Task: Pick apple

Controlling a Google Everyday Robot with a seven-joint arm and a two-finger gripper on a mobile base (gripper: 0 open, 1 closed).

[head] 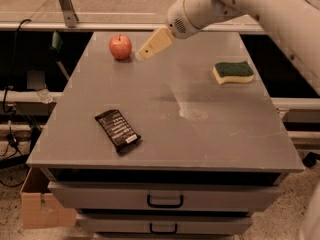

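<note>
The apple [120, 46] is small, round and red with a yellowish patch, and it sits near the far left corner of the grey table [165, 134]. My gripper [143, 54] hangs on a white arm that comes in from the upper right. Its tan fingers point down and to the left, and their tips end just right of the apple, a small gap away. Nothing is seen held in the gripper.
A green and yellow sponge [233, 72] lies at the right back of the table. A black snack bar [118, 130] lies at the left front. Drawers [165, 200] sit below the front edge. A cardboard box [42, 206] stands on the floor at the left.
</note>
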